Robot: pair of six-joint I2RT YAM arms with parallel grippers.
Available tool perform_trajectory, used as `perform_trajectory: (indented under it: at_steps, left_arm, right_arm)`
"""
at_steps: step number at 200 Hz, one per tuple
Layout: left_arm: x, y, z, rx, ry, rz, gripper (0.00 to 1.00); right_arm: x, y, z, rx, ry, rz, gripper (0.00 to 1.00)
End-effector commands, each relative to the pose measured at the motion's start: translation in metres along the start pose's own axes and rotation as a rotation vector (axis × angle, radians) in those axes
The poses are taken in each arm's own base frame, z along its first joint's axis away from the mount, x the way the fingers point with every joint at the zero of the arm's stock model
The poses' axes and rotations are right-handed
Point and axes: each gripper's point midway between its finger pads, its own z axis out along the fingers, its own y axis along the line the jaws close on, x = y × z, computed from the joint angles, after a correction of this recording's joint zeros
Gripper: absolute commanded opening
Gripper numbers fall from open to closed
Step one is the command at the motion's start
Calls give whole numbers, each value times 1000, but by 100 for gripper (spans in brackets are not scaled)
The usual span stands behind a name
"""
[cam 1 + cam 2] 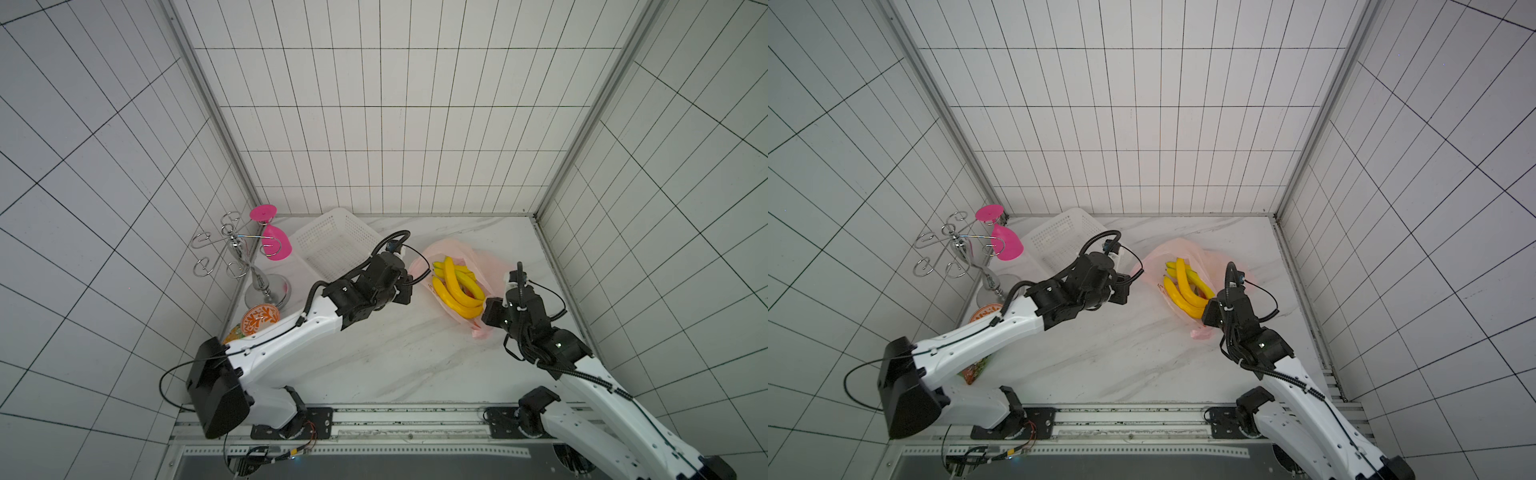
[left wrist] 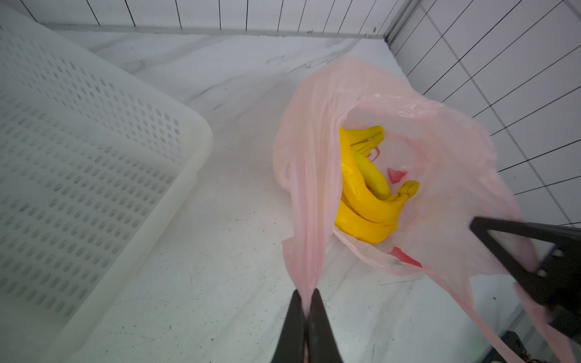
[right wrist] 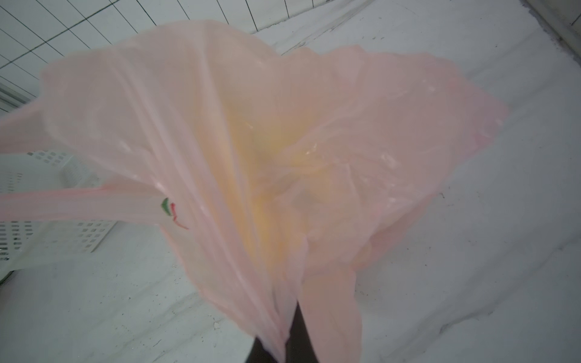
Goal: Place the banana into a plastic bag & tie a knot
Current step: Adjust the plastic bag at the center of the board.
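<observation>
The pale-pink plastic bag [image 1: 486, 266] [image 1: 1210, 259] lies open on the marble table at the right, and a bunch of yellow bananas [image 1: 455, 286] [image 1: 1183, 286] [image 2: 364, 195] rests inside it. My left gripper [image 1: 409, 286] [image 2: 306, 294] is shut on a stretched strip of the bag's rim on its left side. My right gripper [image 1: 486, 309] [image 3: 283, 333] is shut on the bag's near right side, with the film draped over its fingers. In the right wrist view the bananas show only as a yellow glow through the bag [image 3: 283, 125]. No knot is in view.
A white perforated basket [image 1: 336, 245] [image 2: 78, 157] stands just left of the bag, close to my left arm. A chrome rack [image 1: 237, 253] with a pink glass [image 1: 274, 245] fills the back left corner. An orange-patterned packet [image 1: 259, 318] lies under my left arm. Tiled walls enclose the table.
</observation>
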Motion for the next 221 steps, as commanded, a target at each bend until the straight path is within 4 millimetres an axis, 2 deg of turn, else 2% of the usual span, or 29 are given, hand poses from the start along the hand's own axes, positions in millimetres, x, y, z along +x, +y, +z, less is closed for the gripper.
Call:
perform_trajectory:
  at_steps: [1,14,28,34,45,52,63,78,116,143,157,167,193,221]
  left_arm:
    - [-15,11,-39,-68,-73,-85,0]
    - [-19,10,-52,-76,-99,-116,0]
    - [-21,5,-57,-59,-109,-143,0]
    - [-23,1,-57,-49,-109,-149,0]
    - [-26,-6,-56,-36,-106,-145,0]
    - [-27,-12,-54,-26,-101,-142,0]
    - [-30,-19,-52,-12,-96,-141,0]
    - [-35,-27,-52,0,-100,-136,0]
    - [-42,-38,-53,13,-99,-138,0]
    - [-43,-41,-62,38,-97,-152,0]
    - [-42,-44,-67,55,-96,-155,0]
    - [-42,-47,-70,71,-93,-161,0]
    - [-41,-51,-76,102,-84,-166,0]
    - [-42,-55,-83,130,-81,-173,0]
  right_arm:
    - [-40,11,-9,-3,-55,-62,0]
    - [-44,18,-3,-11,-38,-112,0]
    - [-47,27,0,-37,-25,-159,2]
    - [-48,29,-1,-46,-22,-175,10]
    - [-54,33,-8,-62,-37,-197,34]
    - [-59,35,-15,-75,-61,-206,45]
    - [-68,40,-30,-109,-110,-223,55]
    - [-82,46,-53,-141,-160,-240,62]
    - [-110,81,-110,-294,-316,-320,66]
    - [-105,122,-145,-550,-532,-481,72]
    - [-102,131,-152,-615,-645,-508,73]
    - [-100,142,-153,-662,-674,-552,73]
    - [-82,178,-133,-754,-620,-726,72]
    - [-75,198,-118,-768,-625,-818,72]
